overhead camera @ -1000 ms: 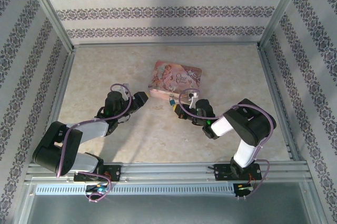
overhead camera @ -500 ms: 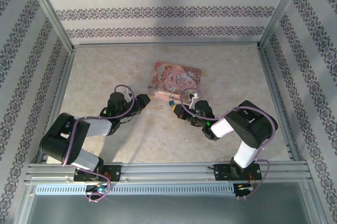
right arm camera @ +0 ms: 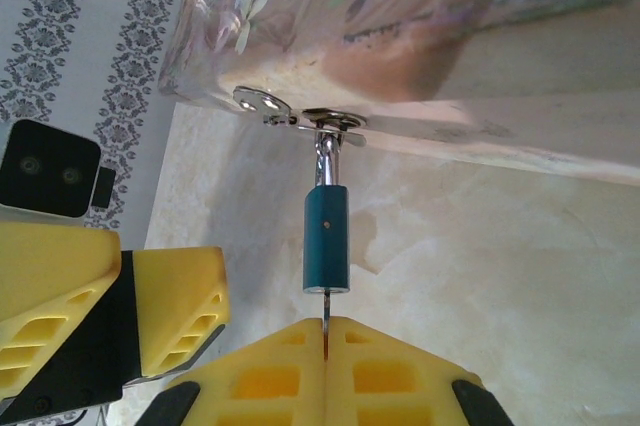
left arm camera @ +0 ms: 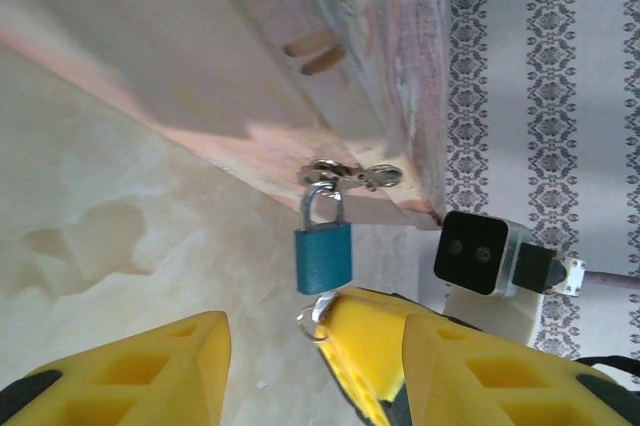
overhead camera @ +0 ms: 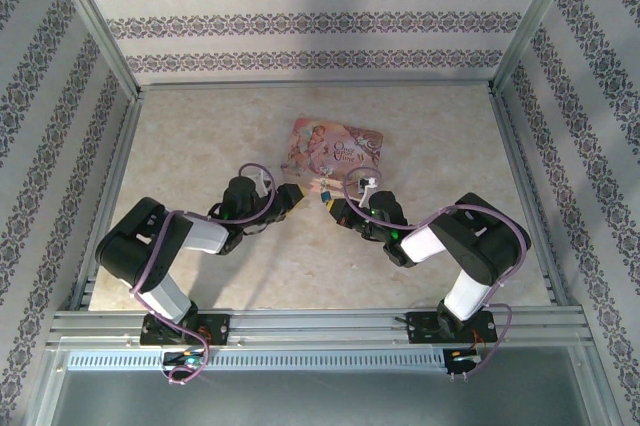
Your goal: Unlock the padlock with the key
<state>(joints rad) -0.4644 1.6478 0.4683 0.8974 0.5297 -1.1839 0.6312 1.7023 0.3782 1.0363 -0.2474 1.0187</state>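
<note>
Near edge: ribbed aluminium rail [overhead camera: 320, 326] with both arm bases bolted on. The arms are black and grey, with loops of purple cable. The table [overhead camera: 200, 146] is flat and matte with a beige marbled pattern.

The left gripper [overhead camera: 295, 193] has chunky yellow plastic fingers [left arm camera: 130, 371] with moulded pockets. They stand apart and hold nothing. Its tips face the flat side of the padlock [left arm camera: 323, 258], close by but clear of it.

The right gripper [right arm camera: 325, 331] has the same yellow fingers, pressed together and pinching the key [right arm camera: 325, 304]. The key is a thin silvery blade seen edge-on, running straight into the padlock's underside. In the left wrist view a small wire ring [left arm camera: 312, 324] sits at that fingertip. A square black-and-white camera module [left arm camera: 480, 251] shows behind it.

The padlock sits between the two grippers, mid-table, at the box's near edge. Its body is tiny, teal and rectangular, smooth with rounded corners, and slim from the side. The body hangs clear of the table. The shiny steel U-shaped shackle [left arm camera: 322, 201] is seated in the body and threaded through a small bright metal hasp [right arm camera: 300, 118] on the box edge.

The box [overhead camera: 335, 149] is pink, flat and rectangular with rounded corners and a glossy floral printed lid. It sits askew to the table edges.

Far: white wallpaper [overhead camera: 320, 21] with dark damask bands, and aluminium frame posts [overhead camera: 95, 21].
</note>
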